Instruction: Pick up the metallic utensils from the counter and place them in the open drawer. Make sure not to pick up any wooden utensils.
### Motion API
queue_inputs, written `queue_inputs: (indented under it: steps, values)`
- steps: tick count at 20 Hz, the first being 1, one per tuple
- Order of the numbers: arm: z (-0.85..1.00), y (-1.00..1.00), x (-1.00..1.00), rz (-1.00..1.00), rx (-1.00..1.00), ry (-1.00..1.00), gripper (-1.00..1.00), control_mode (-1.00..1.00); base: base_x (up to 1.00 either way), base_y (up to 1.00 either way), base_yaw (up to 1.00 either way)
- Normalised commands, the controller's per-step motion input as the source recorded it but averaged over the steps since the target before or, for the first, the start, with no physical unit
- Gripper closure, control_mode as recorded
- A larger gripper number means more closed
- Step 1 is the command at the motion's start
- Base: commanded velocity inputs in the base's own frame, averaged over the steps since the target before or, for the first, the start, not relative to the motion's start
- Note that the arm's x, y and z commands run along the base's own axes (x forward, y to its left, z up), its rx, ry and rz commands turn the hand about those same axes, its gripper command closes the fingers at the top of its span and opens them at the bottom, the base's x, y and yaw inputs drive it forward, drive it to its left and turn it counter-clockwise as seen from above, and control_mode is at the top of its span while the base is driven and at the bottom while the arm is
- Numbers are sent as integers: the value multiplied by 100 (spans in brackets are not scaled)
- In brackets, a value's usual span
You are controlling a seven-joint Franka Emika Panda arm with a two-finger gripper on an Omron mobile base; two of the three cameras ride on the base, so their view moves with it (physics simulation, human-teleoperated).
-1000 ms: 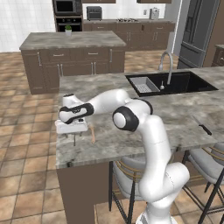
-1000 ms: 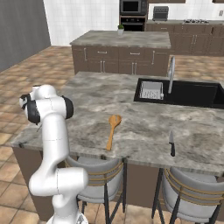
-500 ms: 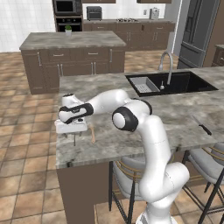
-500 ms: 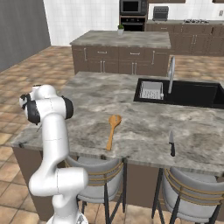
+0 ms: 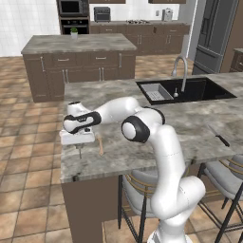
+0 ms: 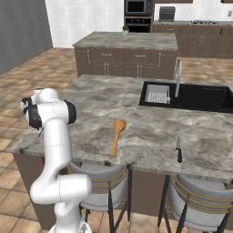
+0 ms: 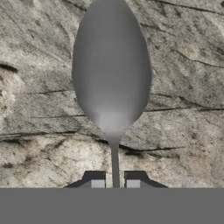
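Closing on the metal spoon (image 7: pixel 111 78) is the step you are in, so make the hold sure before you lift. In the hand view the gripper (image 7: pixel 114 183) has its two tips on either side of the slim handle, with the bowl lying ahead on the veined counter (image 7: pixel 183 87); they are still a little apart from it, and the gap itself sits low at the picture's edge. In the left base view the hand is low over the near left corner of the counter (image 5: pixel 142 142), just beside a small pale wooden utensil (image 5: pixel 100 144). Lift straight up and slowly, since a thin handle pinched near its end can pivot and droop. Keep clear of that pale piece and of the orange-brown wooden spoon (image 6: pixel 117 135) farther along. A dark knife (image 6: pixel 179 150) lies well apart, near the other end. I cannot see the drawer from here, so find it before you swing across.
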Motion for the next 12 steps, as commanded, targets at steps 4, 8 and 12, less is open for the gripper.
queue_inputs:
  steps: [4,8,12]
  values:
    - [-7,0,0,0,0,0,100,-100,0,0,0]
    - [-11,-4,0,0,0,0,100,-100,0,0,0]
    - [0,-10,-1,0,0,0,100,-100,0,0,0]
